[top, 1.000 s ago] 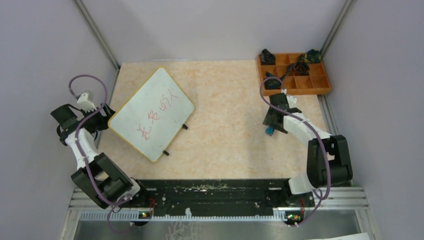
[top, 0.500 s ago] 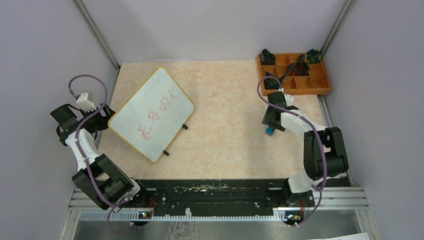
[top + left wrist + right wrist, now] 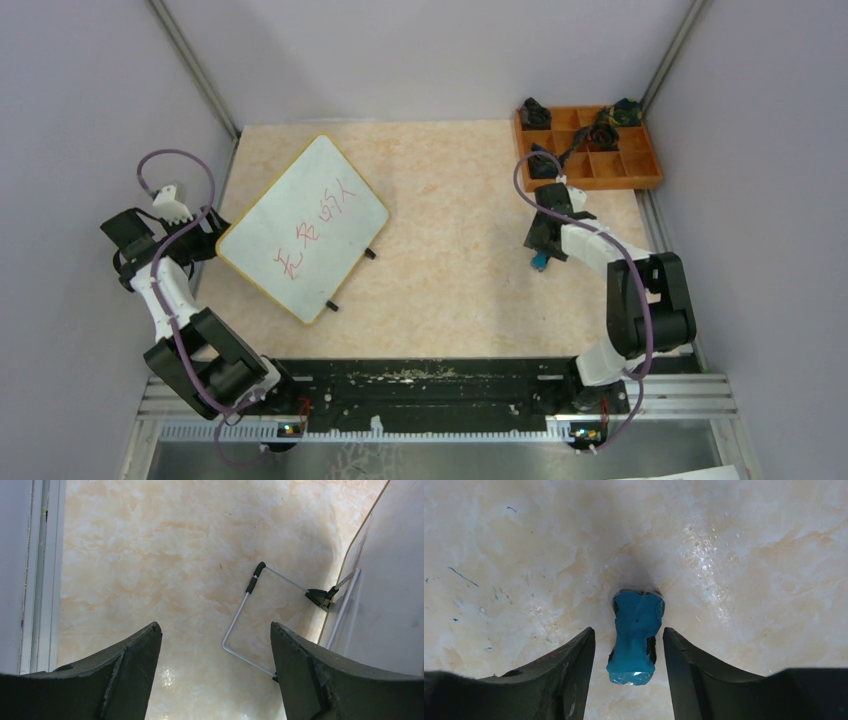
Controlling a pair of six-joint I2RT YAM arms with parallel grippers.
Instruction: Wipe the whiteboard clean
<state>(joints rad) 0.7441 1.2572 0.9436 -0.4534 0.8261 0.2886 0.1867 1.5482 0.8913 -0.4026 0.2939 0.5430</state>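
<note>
The whiteboard (image 3: pixel 303 228) lies tilted at the table's left, with red handwriting, a yellow edge and black feet. My left gripper (image 3: pixel 200 243) is open and empty just off the board's left edge. In the left wrist view (image 3: pixel 215 625) it looks down on the table, with the board's edge (image 3: pixel 395 590) and its wire stand (image 3: pixel 248 611) at the right. A small blue eraser (image 3: pixel 540 262) lies on the table at the right. My right gripper (image 3: pixel 628 630) is open and low, a finger on each side of the eraser (image 3: pixel 636 635), with a small gap on both sides.
An orange-brown compartment tray (image 3: pixel 640 160) with several dark items stands at the back right. Grey walls and metal rails close the table on the left, right and back. The marble-patterned tabletop (image 3: pixel 450 200) lies between the board and the eraser.
My right arm's elbow has shifted a little to the left and back. Its gripper stays over the blue eraser. The left arm and the whiteboard have not moved.
</note>
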